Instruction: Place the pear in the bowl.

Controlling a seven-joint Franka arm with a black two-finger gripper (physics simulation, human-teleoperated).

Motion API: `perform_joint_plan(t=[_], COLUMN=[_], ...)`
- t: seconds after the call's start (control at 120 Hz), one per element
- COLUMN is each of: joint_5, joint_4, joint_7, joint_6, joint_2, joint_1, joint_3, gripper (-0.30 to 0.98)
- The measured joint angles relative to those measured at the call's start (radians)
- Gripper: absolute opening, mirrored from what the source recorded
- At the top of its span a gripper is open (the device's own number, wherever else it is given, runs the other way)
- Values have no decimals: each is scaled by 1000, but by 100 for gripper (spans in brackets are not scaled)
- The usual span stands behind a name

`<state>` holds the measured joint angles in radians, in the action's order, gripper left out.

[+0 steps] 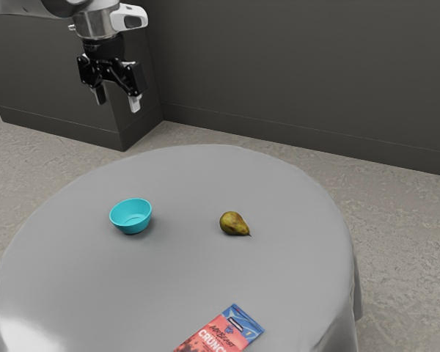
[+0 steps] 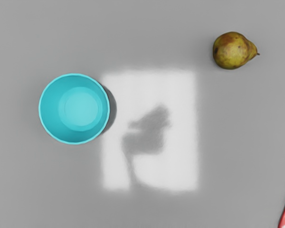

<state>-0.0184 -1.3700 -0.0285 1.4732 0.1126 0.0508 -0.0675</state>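
Step in hand: the approach, before any grasp. My tool [image 1: 117, 99] is released, its two fingers [image 1: 135, 103] standing apart with nothing pinched between them, up above the worktop [image 1: 154, 293] toward the far side in the exterior view. The pear [image 1: 233, 224] lies on its side on the worktop, well apart from the bowl [image 1: 132, 229], its stem end pointing away from it. The bowl is upright, mouth up, ready to receive. Task progress: basically none, pear not picked.

Next move: I should carry the tool across to over the pear, then come straight down with the fingers either side of the fat part. Closing across the body, not along the stem line, looks the better bet; the narrow neck would give a poorer hold. The skin is rounded, so an off-centre squeeze could roll it — centre first, then clench. How high I hang over the worktop is hard to judge from this angle, so the descent wants care near the end.

After that: lift clear of the bowl's rim, cross to the bowl, lower a little, let go over its middle. The chocolate bar [image 1: 224, 334] is off to one side, away from the pear-to-bowl path; leave it alone.
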Motion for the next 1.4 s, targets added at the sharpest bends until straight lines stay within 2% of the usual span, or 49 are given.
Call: perform_joint_plan(t=[0.3,0.433,0.825,1.033,1.217,1.4], joint_5=[1,2,-3,-13,-15,-16], joint_4=[1,21,21,47,64,221], joint_7=[-12,-77,-360,-484,-573,-669], joint_6=[-1,37,321,430,492,518], joint_2=[0,18,310,479,566,692], joint_1=[-2,-6,11,66,78,71], joint_3=[4,68,230,235,235,204], gripper=[69,69,69,69,69,69])
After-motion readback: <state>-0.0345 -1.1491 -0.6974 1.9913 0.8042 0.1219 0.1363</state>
